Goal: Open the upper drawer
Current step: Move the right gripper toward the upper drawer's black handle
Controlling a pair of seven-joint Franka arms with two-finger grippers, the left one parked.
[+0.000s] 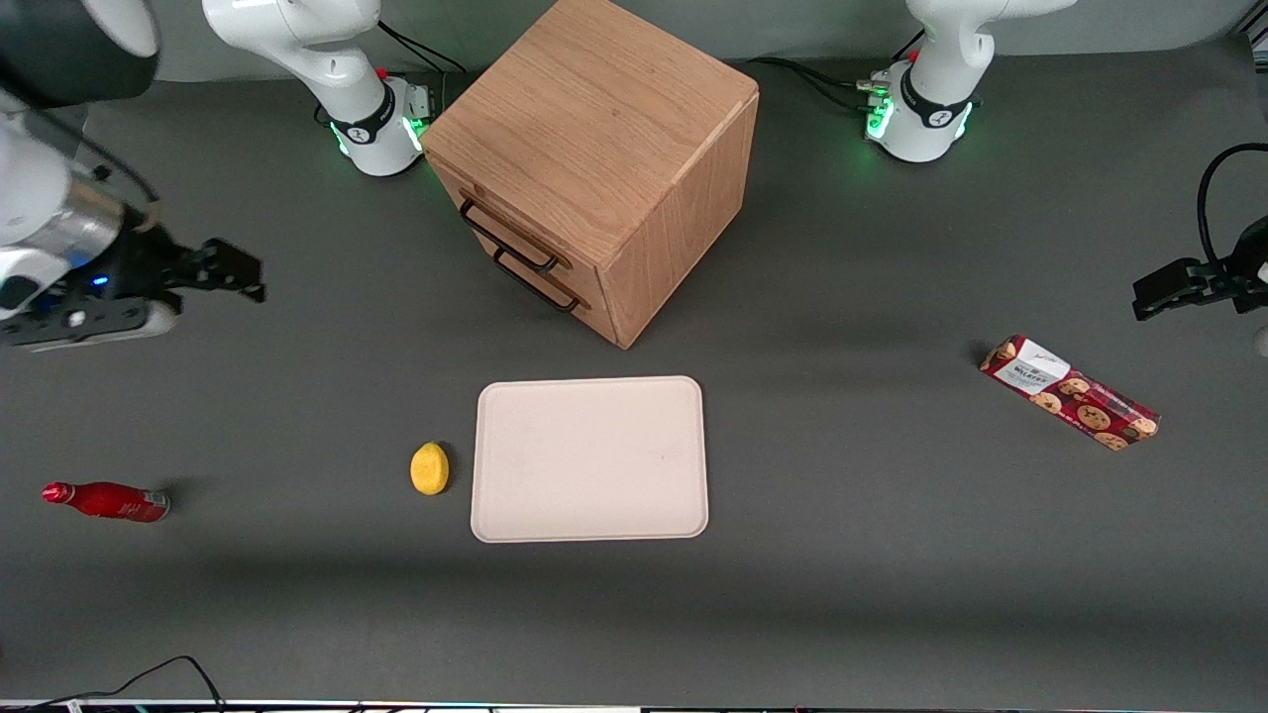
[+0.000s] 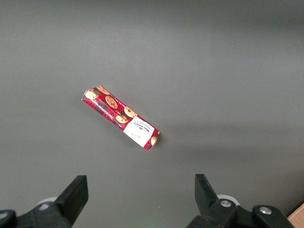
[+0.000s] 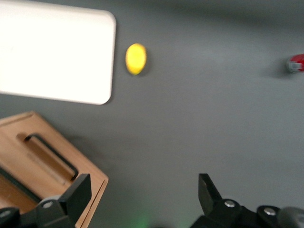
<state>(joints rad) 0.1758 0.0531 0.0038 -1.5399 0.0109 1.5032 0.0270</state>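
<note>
Near the tabletop's working-arm edge the gripper [image 1: 243, 272] hovers, fingers apart; the upper drawer [image 1: 495, 223] looks rigid and light, best hooked at its thin handle [image 1: 507, 238]

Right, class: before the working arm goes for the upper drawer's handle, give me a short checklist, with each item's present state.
1. Upper drawer shut, so still to open: ok.
2. Its black bar handle free of obstruction: ok.
3. Gripper open: ok.
4. Gripper at the handle: not ok; it hangs toward the working arm's end of the table.
5. Lemon and tray nearer the front camera, off the drawer's pull path: ok.
6. Drawer slides freely: cannot tell.
</note>
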